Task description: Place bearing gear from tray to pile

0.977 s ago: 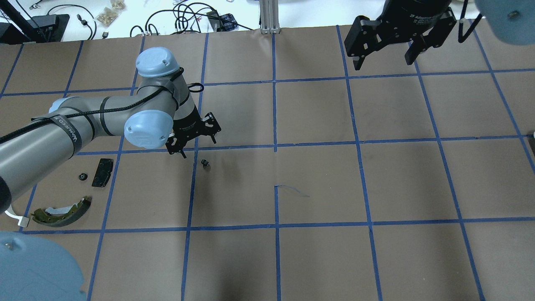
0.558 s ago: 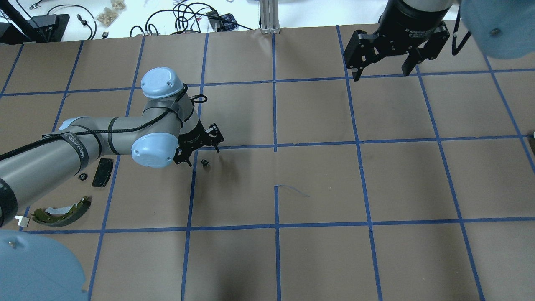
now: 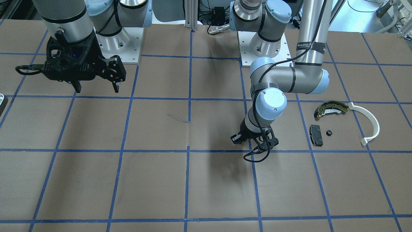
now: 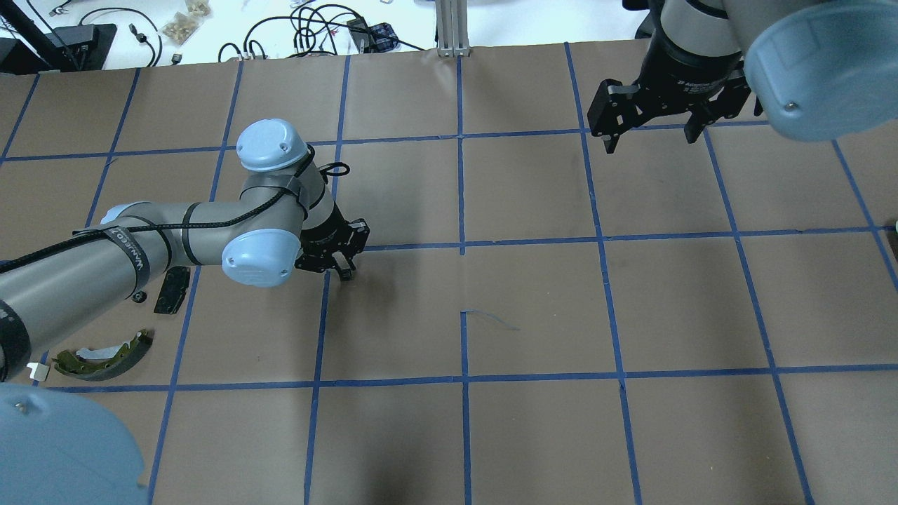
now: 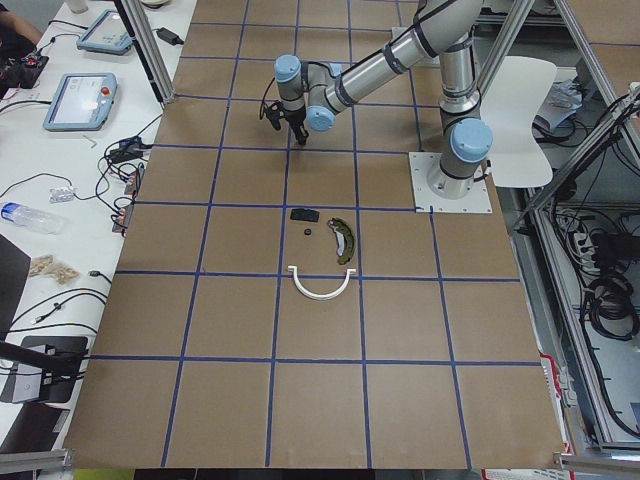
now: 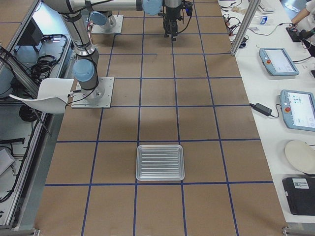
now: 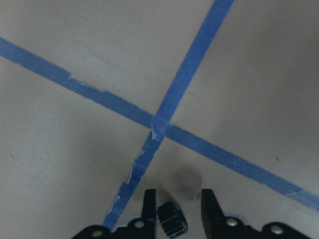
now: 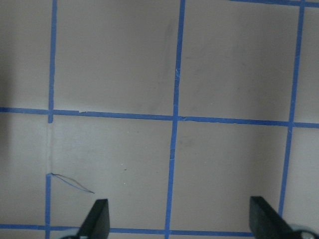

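— What had changed in that last second?

— The left gripper (image 7: 178, 198) had dropped from just up and left of the tiny black toothed bearing gear (image 7: 172, 225) to sit right over it. In the overhead view, left of centre, it had slid down past the blue tape crossing (image 7: 158, 124), and the gear no longer showed clear of it there.

— Had it clenched?

— Not that I could see. At the bottom of the left wrist view the gear lay on the brown paper table with its blue tape grid (image 4: 533, 308), between the two black fingers (image 7: 149, 211). One finger stood close beside it and the other left a sliver of paper showing. So the jaws were partly shut, straddling it.

— And the right gripper (image 4: 651, 144)?

— It had come down a little from the top edge at the upper right of the overhead view. It was spread wide and held nothing; its wrist view showed only paper and tape between the fingers.

— Where did that leave the task?

— The gear was well away from the shallow silvery ribbed tray (image 6: 160, 162), low in the right-side view. It was also well apart from the pile at the right of the front-facing view: the olive-gold curved brake shoe (image 3: 331, 109), the white curved plastic arc (image 3: 370, 124) and the flat black rectangular pad (image 3: 316, 135). A second tiny black gear (image 3: 328, 132) lay just beside that pad. I judged the squeeze to be next, then a carry toward the pile.
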Controlling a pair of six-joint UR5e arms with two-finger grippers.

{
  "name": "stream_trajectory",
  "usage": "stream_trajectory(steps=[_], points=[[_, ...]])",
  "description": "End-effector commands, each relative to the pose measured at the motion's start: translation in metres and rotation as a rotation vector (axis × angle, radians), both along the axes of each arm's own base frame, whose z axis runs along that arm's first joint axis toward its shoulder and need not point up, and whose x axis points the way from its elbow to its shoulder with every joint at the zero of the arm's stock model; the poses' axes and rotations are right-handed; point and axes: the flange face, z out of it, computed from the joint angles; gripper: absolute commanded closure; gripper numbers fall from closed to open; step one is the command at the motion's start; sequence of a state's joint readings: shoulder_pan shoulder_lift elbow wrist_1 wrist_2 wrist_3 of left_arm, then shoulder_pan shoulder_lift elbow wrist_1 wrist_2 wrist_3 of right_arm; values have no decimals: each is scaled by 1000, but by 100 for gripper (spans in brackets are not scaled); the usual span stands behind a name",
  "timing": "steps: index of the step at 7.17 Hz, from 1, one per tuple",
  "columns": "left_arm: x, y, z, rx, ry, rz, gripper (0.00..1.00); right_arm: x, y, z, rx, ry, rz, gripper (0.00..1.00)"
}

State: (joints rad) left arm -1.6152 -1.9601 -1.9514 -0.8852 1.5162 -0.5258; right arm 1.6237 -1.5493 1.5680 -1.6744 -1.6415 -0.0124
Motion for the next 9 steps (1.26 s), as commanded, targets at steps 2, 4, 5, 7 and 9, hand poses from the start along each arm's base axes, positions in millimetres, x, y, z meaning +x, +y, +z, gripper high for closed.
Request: stream_trajectory(steps=[2,4,5,7,9], points=[[10,-10,24,-50,7,-131,100,-5,2,3,-7,13,1,0],[66,-54,75,-68,9,-218,100,-4,3,7,-17,-10,5,0],[101,-74,109,-40,20,-287,100,-4,3,7,-18,-12,6,0],[175,-87,151,19,17,-397,100,-7,2,6,-13,-25,0,0],[288,-74,149,12,44,-563,100,-10,2,8,-16,-29,22,0]])
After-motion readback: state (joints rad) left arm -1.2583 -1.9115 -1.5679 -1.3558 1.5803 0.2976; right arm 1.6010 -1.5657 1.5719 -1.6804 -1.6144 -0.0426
